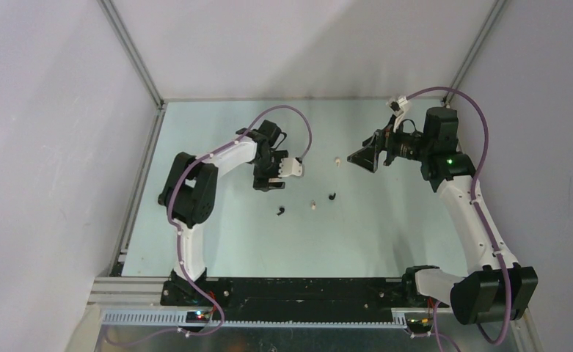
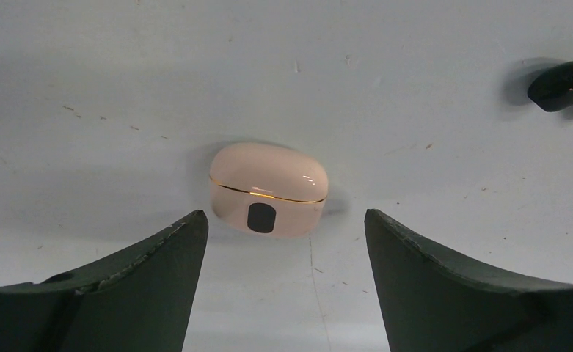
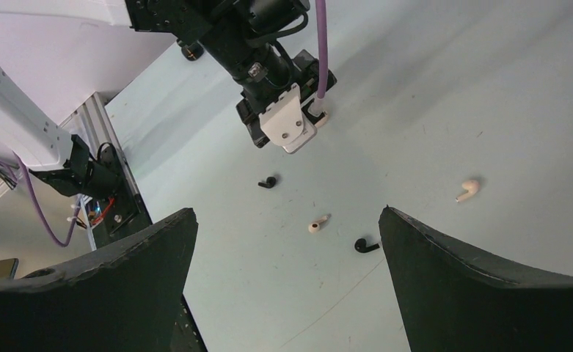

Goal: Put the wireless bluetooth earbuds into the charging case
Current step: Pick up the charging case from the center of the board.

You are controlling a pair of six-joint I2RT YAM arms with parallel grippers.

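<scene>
- L gripper (image 2: 283,217) low over table (image 2: 122,73), jaws wide, nothing held.
- Case (image 2: 268,189) sits betw. its fingers, lid shut, no contact.
- R gripper (image 3: 287,211) jaws wide too, empty.
- Earbuds loose on table betw. arms: black one (image 1: 280,212), white one (image 1: 312,205), 2nd black (image 1: 331,196), 2nd white (image 1: 337,160) farther back.

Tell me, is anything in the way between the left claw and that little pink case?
Nothing visible. The left gripper hangs open over the pink case, which lies untouched between its fingertips on the bare table. The lid looks shut, though, which would keep the black earbud nearby out.
</scene>
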